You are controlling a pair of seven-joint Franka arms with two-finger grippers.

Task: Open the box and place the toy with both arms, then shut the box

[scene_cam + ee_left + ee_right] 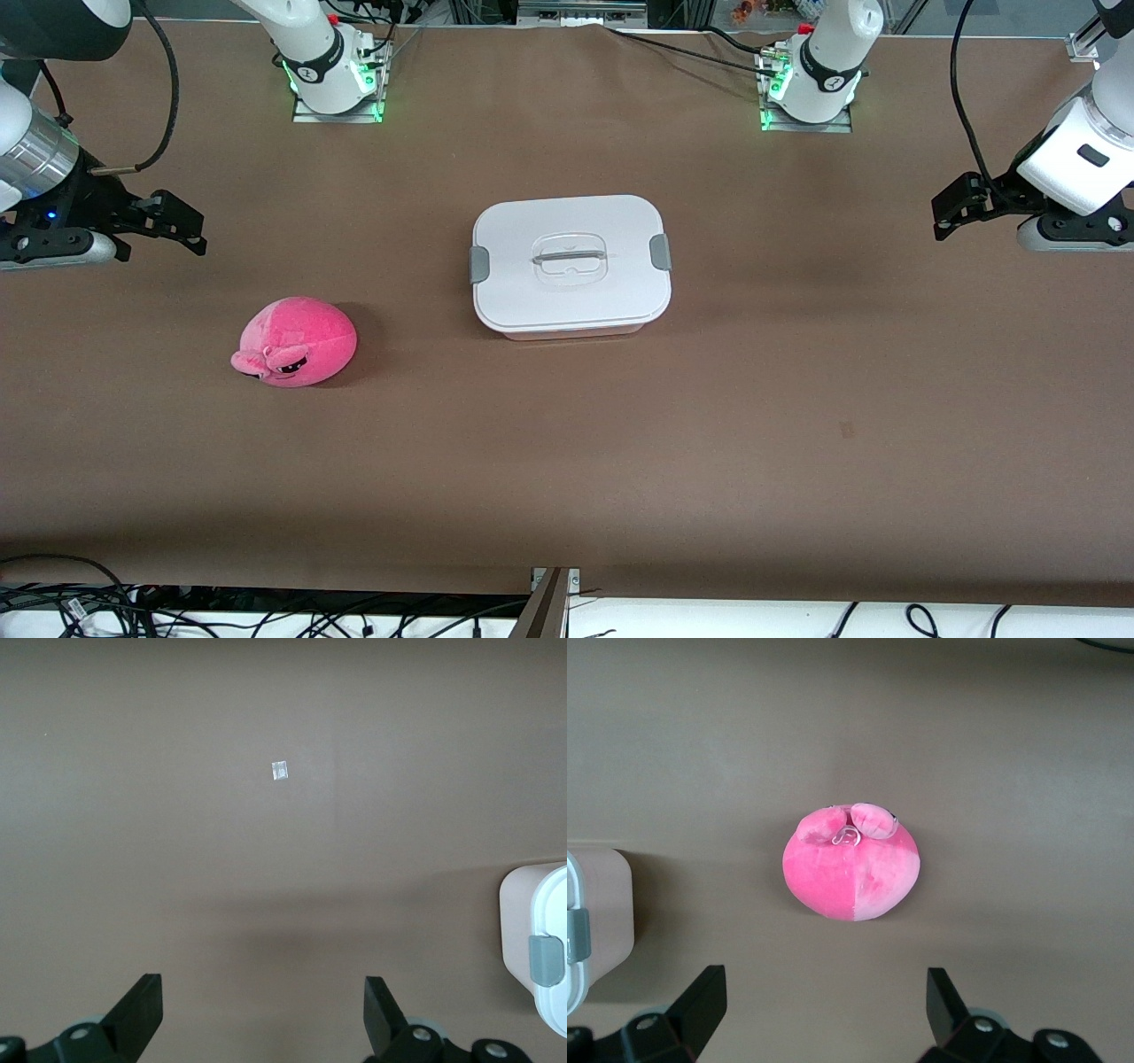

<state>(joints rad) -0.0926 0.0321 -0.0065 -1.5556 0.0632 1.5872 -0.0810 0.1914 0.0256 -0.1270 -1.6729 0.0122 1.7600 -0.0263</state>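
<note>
**Box shut at mid-worktop, toy loose, both pincers spread and empty**

The brown worktop (pixel 797 425) carries only two things. The largest is the box (pixel 571 266), sitting at the middle with its white lid (pixel 611 292) on, a grey clip (pixel 660 252) at each short end and the recessed handle (pixel 573 258) in the centre. Only a thin strip of the tub wall shows under the lid's rim in the front view, so nothing of the inside can be made out.

The toy (pixel 297 341) lies toward the right arm's end of the worktop, well apart from the box and somewhat nearer the front camera, its dark eyes turned toward that camera.

The right pincer (pixel 182 226) hangs over the worktop at the right arm's end, fingers spread, holding nothing; in the right wrist view the toy (pixel 852 864) lies on the worktop between the two fingertips (pixel 700 997), apart from them, with a corner of the box at the picture's edge.

The left pincer (pixel 952 211) hangs over the left arm's end, also spread and empty. Its wrist view shows bare worktop, a small pale fleck (pixel 280 771), and a cut-off corner of the box (pixel 540 952) with one clip.
</note>
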